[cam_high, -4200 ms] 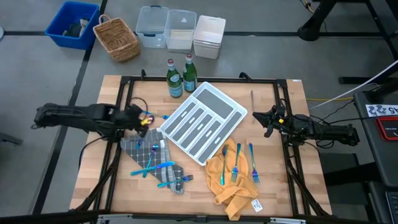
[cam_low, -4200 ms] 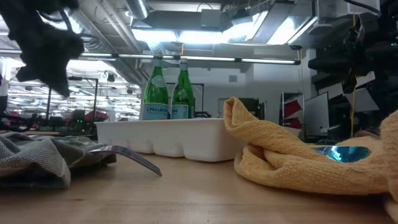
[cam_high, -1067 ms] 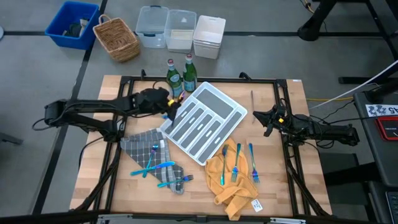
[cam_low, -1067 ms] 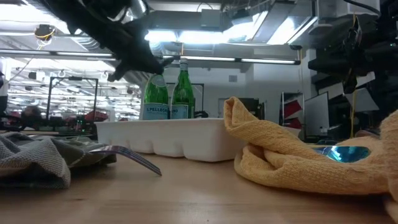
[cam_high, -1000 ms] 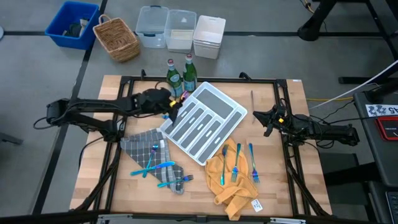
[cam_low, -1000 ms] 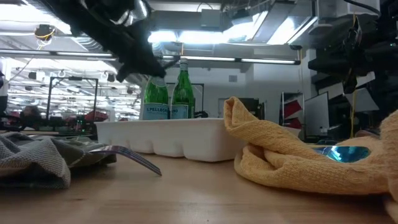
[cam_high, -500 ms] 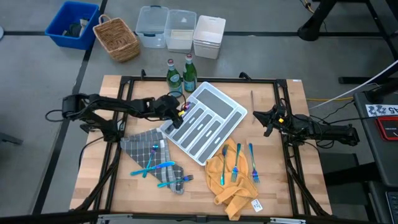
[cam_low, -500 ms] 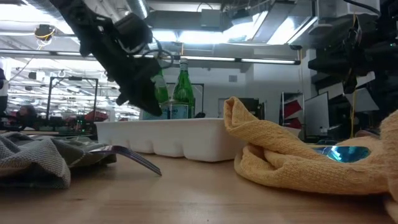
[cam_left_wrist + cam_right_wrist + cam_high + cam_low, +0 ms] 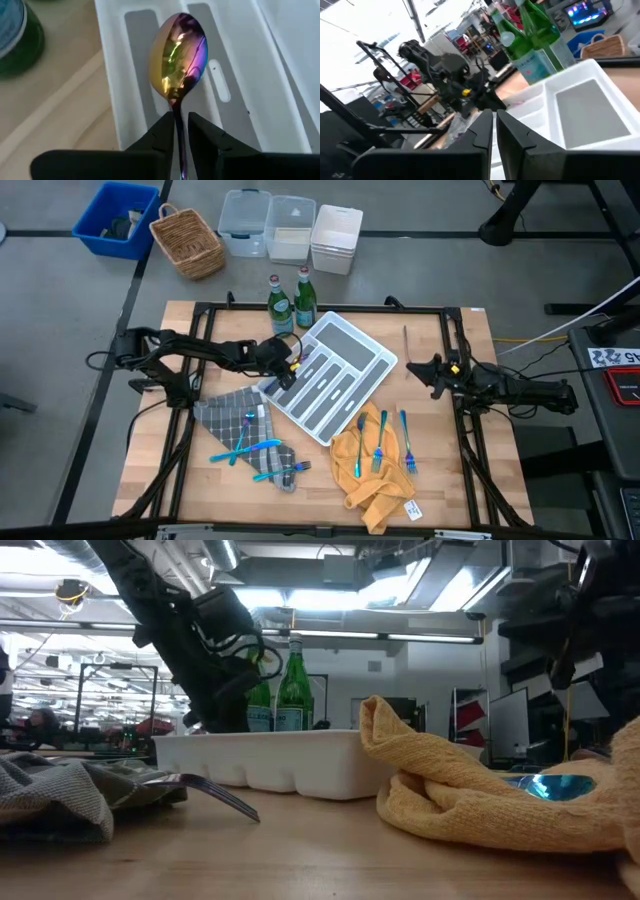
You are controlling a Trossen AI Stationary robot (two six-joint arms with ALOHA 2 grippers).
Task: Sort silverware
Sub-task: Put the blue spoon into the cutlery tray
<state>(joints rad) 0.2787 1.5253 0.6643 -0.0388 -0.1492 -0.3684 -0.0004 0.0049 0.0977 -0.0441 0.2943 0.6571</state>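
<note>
My left gripper (image 9: 287,367) is over the left end of the white divided tray (image 9: 392,361) and is part open around a rainbow-sheened spoon (image 9: 178,55), which is over a grey slot of the tray (image 9: 142,45). In the low view this gripper (image 9: 222,690) stands just behind the tray's wall. Blue and teal utensils (image 9: 246,447) lie on a grey cloth (image 9: 222,416); more utensils (image 9: 383,438) lie on a yellow cloth (image 9: 372,475). My right gripper (image 9: 420,370) is shut and empty at the table's right. My left gripper's two fingers stand apart on either side of the spoon's handle, just behind the bowl (image 9: 177,109). The handle runs along the fingers, and the bowl sticks out past the fingertips. The spoon's bowl faces the wrist camera.
Two green glass bottles (image 9: 291,301) stand just beyond the tray's far left corner, close to my left gripper. A thin dark stick (image 9: 406,338) lies at the far right. A basket (image 9: 186,242), a blue bin and plastic boxes stand beyond the table.
My left gripper has carried the spoon toward the table's right, from the table's left to over the tray's left end. It has also come down to just above the tray's wall. Its fingers have opened around the spoon.
</note>
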